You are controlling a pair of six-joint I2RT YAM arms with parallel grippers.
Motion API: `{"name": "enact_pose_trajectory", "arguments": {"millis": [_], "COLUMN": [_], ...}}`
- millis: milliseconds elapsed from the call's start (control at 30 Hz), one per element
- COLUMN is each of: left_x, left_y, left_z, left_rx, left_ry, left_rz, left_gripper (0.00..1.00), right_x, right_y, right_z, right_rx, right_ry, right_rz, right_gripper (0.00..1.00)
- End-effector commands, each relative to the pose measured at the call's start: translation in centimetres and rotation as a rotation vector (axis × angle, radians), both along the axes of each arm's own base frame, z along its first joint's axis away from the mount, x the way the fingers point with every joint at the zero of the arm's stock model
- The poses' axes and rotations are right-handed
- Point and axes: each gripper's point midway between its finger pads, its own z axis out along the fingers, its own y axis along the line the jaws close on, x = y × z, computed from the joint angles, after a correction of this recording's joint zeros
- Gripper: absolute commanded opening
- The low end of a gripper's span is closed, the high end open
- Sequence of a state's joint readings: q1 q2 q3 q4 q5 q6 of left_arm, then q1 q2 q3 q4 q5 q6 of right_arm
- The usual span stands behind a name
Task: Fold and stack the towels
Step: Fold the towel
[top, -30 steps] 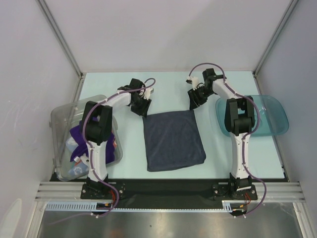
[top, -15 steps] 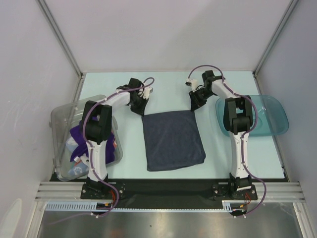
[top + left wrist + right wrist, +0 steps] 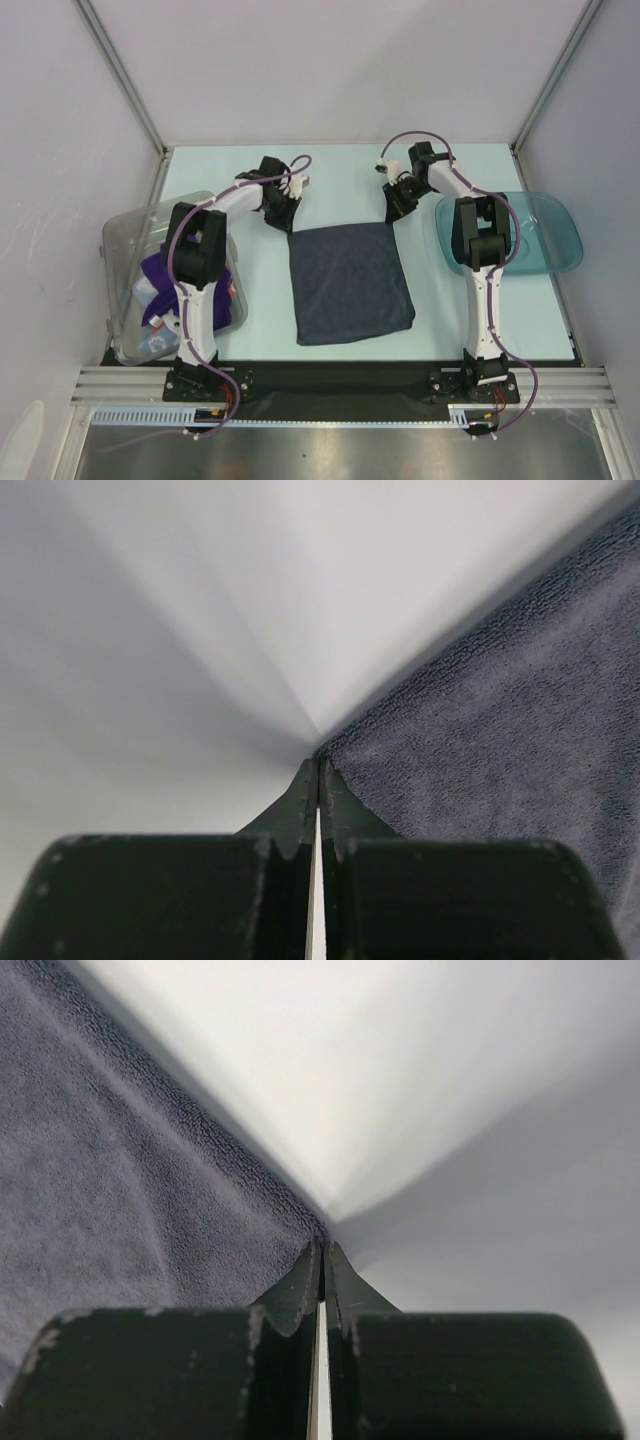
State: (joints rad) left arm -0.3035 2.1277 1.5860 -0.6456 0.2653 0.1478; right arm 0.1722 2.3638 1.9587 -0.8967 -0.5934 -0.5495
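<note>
Three pale grey walls (image 3: 330, 70) close me in on the left, far and right sides, with two metal posts (image 3: 120, 75) in the far corners. Under me is one pale blue-green table (image 3: 340, 180), edged on the near side by a black strip and one ribbed metal rail (image 3: 340, 385) that carries my bases.

My two arms (image 3: 195, 290) reach out over the table, left and right.

One clear bin (image 3: 120, 235) sits at the table's left edge, beside my left arm. One teal tray (image 3: 555, 245) sits at the right edge, beside my right arm.

One navy towel (image 3: 350, 280) lies spread flat in the middle of the table, between my arms, its near right corner turned slightly outward. In the bin lies one purple towel (image 3: 160, 270) in a heap with some pale blue cloth (image 3: 150, 340); how many pieces that makes I cannot tell.

My left gripper (image 3: 318, 770) is pressed together on the navy towel's far left corner, the cloth meeting my fingertips. My right gripper (image 3: 322, 1248) is likewise pinched on the far right corner. Both are down at the table.
</note>
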Motion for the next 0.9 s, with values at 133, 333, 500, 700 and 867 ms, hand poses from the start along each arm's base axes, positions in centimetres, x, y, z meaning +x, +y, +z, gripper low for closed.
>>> {"name": "enact_pose_trajectory", "arguments": {"millis": [133,333,500,700,867], "left_x": [2.2,4.1,5.5,4.9,3.2], "left_y": [0.0,1.0,1.5,2.1,2.0], "left_z": [2.7,7.3,15.5,24.0,28.8], "left_rx": [-0.021,0.007,-0.008,-0.002,0.023], "left_ry": [-0.087,-0.237,-0.431,-0.605,-0.709], "left_rz": [0.023,0.087,0.119,0.111,0.084], "left_gripper": [0.01,0.00,0.00,0.00,0.00], "right_x": [1.3,3.7,5.9,5.8,4.1], "right_y": [-0.5,-1.5,-1.8,-1.6,-2.1], "right_z": [1.6,6.7,13.6,22.9,29.5], "right_rx": [-0.009,-0.033,0.011,0.115,0.163], "right_ry": [-0.065,-0.258,-0.457,-0.647,-0.790], "right_rz": [-0.046,-0.136,-0.247,-0.317,-0.353], "right_gripper": [0.00,0.00,0.00,0.00,0.00]}}
